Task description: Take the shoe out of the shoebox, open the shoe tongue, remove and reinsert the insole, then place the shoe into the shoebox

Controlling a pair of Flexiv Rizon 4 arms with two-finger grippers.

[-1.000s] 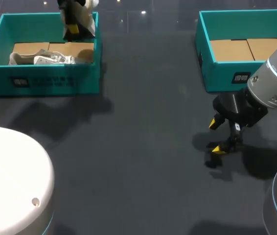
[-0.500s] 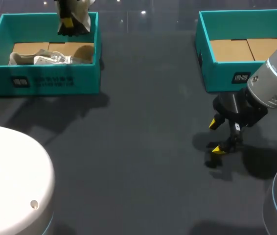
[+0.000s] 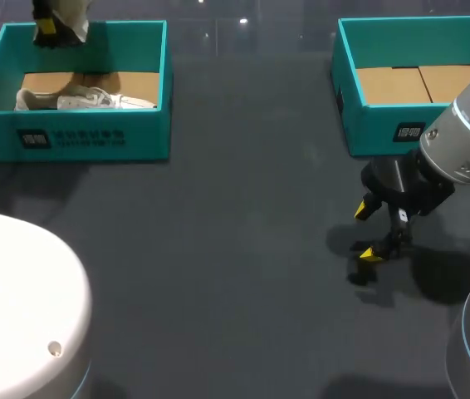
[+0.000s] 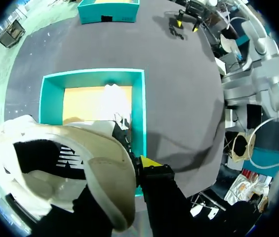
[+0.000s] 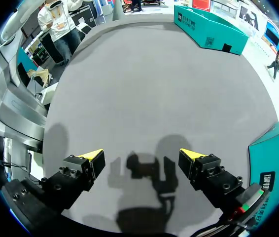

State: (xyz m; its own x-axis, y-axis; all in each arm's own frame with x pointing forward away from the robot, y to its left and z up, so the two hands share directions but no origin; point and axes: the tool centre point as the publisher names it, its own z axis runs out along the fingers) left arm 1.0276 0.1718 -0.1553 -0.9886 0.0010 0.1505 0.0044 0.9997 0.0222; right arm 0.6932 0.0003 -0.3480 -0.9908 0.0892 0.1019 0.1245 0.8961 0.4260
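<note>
My left gripper (image 3: 50,27) hangs over the back left corner of the left teal shoebox (image 3: 85,137), shut on the heel collar of a white shoe (image 4: 80,168). In the left wrist view one yellow fingertip (image 4: 149,162) shows against the shoe's heel; the other is hidden behind it. A second white shoe (image 3: 85,101) lies inside that box on its cardboard floor, seen below the held one in the left wrist view (image 4: 115,96). My right gripper (image 3: 374,231) stands open and empty just above the table, in front of the right teal shoebox (image 3: 384,125). Its two fingers (image 5: 92,157) are spread wide.
The right shoebox holds only its cardboard floor (image 3: 418,83). Dark grey table (image 3: 252,249) lies between the two boxes. In the right wrist view the left shoebox (image 5: 206,29) is far ahead and the right shoebox's wall (image 5: 272,158) stands close beside the gripper.
My left gripper has carried the held shoe leftward along the box's back wall, from its right corner to its left. The right arm has not moved.
</note>
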